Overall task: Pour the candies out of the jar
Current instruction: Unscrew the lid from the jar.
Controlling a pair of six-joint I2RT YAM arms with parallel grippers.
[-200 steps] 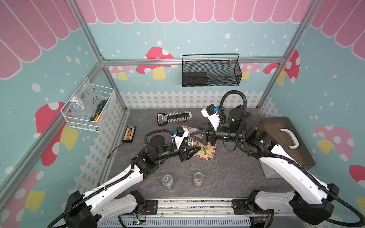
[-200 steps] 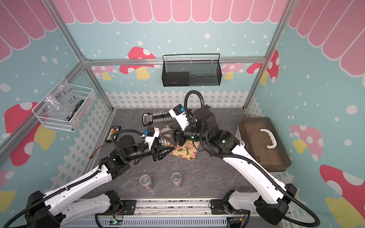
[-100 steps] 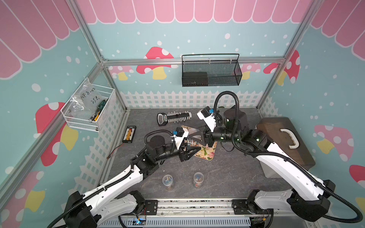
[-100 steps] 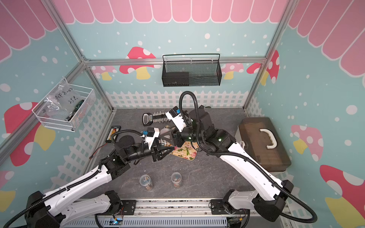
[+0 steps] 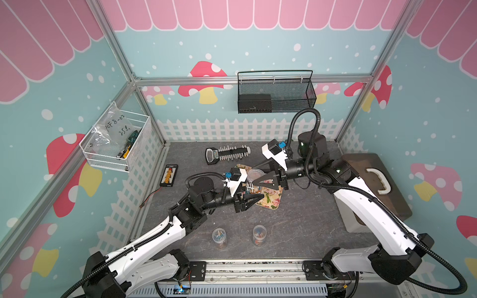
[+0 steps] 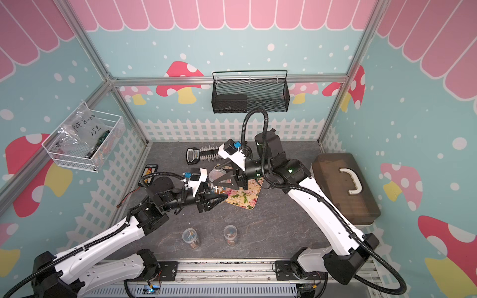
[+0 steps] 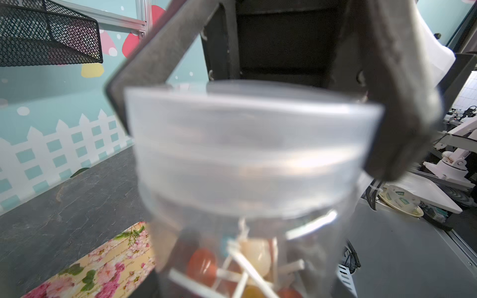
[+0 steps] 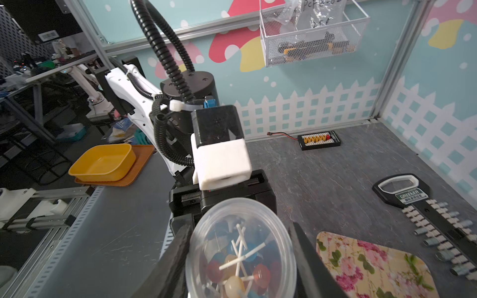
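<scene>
Right, two grips on one jar [image 5: 249, 186], lid on

Both top views show it. The left gripper [image 5: 258, 198] is clenched low on the jar, and its near finger hides the base. The jar stands upright above those fingers. The right gripper [image 5: 252, 177] comes in from the opposite side and grasps the clear lid [image 5: 255, 173], just above the left one's hold. The candies [image 5: 249, 190] sit inside the jar, right between the two grippers. A flowered tray [image 5: 271, 200] lies beneath the left gripper's tips. Two small cups [image 5: 219, 236] stand well apart from both grippers, back toward the arm bases.

Over to the left wrist view. The lid [image 7: 247, 134] fills the frame, with the right gripper's dark fingers [image 7: 402, 123] pressed to either side of it. The candies [image 7: 204, 265] are blurred below.

Now the right wrist view, looking down through the lid [image 8: 240, 232]. The fingers [image 8: 178, 245] flank its rim. The candies [image 8: 260, 275] lie beneath, white sticks with orange, blue and red heads. The tray [image 8: 374, 263] is just beside this gripper.
</scene>
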